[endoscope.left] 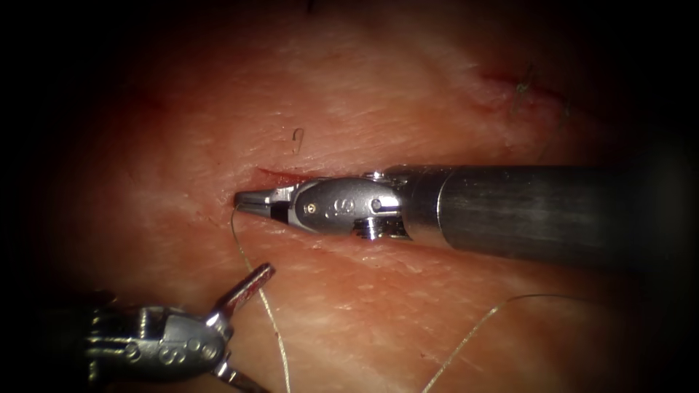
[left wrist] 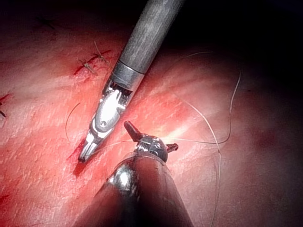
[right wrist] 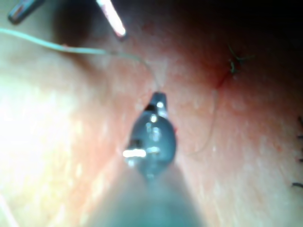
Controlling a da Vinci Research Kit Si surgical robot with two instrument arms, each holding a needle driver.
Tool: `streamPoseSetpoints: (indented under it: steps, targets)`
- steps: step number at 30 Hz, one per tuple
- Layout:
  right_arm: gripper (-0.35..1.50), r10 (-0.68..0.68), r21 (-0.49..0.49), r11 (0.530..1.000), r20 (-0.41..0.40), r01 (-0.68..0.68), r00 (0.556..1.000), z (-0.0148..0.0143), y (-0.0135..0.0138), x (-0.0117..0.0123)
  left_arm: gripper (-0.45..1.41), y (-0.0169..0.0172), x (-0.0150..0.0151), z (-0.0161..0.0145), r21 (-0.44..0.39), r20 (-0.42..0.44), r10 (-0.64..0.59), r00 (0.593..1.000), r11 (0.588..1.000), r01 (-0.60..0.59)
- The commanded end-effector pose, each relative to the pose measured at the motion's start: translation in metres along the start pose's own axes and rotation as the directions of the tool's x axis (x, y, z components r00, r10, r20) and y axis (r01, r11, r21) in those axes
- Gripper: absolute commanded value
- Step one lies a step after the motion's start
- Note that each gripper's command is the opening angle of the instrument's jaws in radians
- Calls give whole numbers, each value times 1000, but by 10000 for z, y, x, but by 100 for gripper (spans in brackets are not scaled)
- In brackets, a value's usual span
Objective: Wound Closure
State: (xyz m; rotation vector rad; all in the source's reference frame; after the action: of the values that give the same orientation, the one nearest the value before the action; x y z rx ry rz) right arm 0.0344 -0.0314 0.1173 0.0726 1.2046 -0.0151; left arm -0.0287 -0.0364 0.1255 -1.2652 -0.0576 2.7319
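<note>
Tissue: pork belly across the endoscope frame, its cut a short red slit at centre; red fluid lies along it.

Right tool: enters from the frame's right, tip at the cut's left end. We read its jaws as clenched on the thread, probably to hold the strand taut at the wound.

Thread: runs from that tip down to the bottom edge, with another stretch curving across the lower right of the frame.

Left tool: lower left of the frame, jaws spread apart and grasping nothing, one jaw lying just beside the thread, likely ready to take it.

Needle: we cannot make it out.

Earlier stitch: knot with cut ends, upper right of the frame.

Markings: the small "9"-like shape above the cut is a tail of thread, not a mark; we read no brand.
</note>
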Motion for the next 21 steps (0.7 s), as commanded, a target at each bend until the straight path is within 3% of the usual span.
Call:
streamPoseSetpoints:
  steps: [1,8,13,21]
  targets:
    - [-35,-2,6,1000,-2,2,1000,7,0,-1,136,4,-3,9,-15,14,29,999,999,-28]
    - [-35,35,15,999,-4,-35,999,8,9,-7,130,3,-15,25,-90,106,239,965,969,-230]
    - [-35,57,16,998,-6,-57,998,9,23,-14,136,12,-18,36,-100,101,255,962,964,-245]
    - [-35,61,19,998,-8,-61,998,11,23,-14,136,6,-5,27,-54,14,238,971,970,-237]
